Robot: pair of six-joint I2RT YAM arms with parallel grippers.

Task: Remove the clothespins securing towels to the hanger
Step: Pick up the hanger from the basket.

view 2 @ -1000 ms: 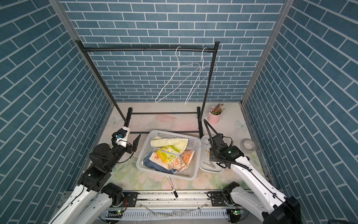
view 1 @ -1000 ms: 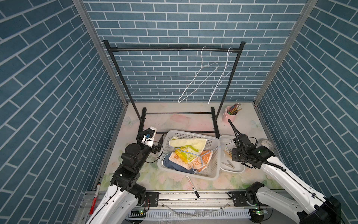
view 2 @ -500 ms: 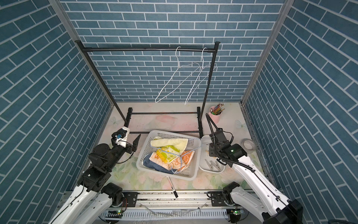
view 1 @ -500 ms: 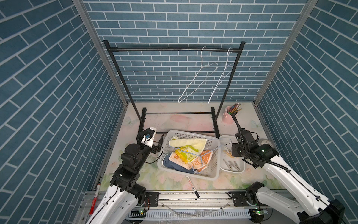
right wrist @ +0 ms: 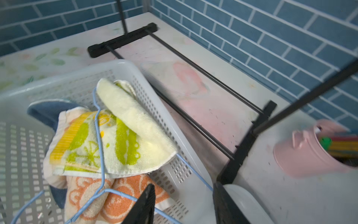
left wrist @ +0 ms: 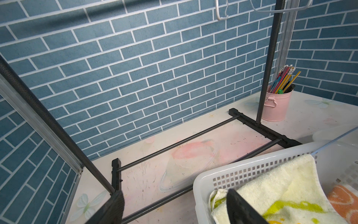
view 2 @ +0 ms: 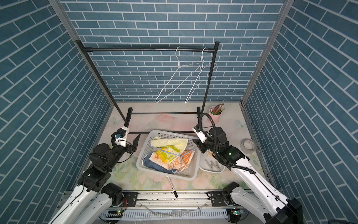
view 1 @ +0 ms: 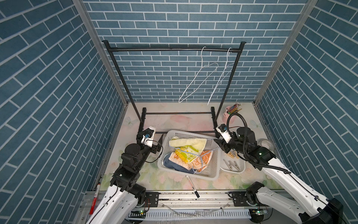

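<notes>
Three towels lie heaped in a white basket (view 1: 215, 174): pale yellow (view 1: 187, 143), orange-cream (view 1: 202, 162) and blue (view 1: 170, 163). A blue wire hanger (right wrist: 100, 135) lies on top of them, its bar still through the fold of the pale yellow one. Several clothespins (view 1: 231, 164) lie in a white tray (view 1: 242, 171) right of the basket. My right gripper (right wrist: 184, 186) is open over the basket's right rim, with the hanger's wire and the basket wall between its fingers and nothing gripped. My left gripper (left wrist: 175, 194) stands open and empty, left of the basket's far corner.
A black rack (view 1: 174, 50) stands at the back with two bare white hangers (view 1: 197, 81). A pink cup of pencils (view 1: 230, 114) sits at its right foot. A marker (view 1: 191, 186) lies before the basket, and a tape roll (view 1: 267, 144) lies at the right.
My right gripper has opened wider, lifted off the white tray and swung back over the basket's right rim. More clothespins now show in the tray. The left arm has not moved.
</notes>
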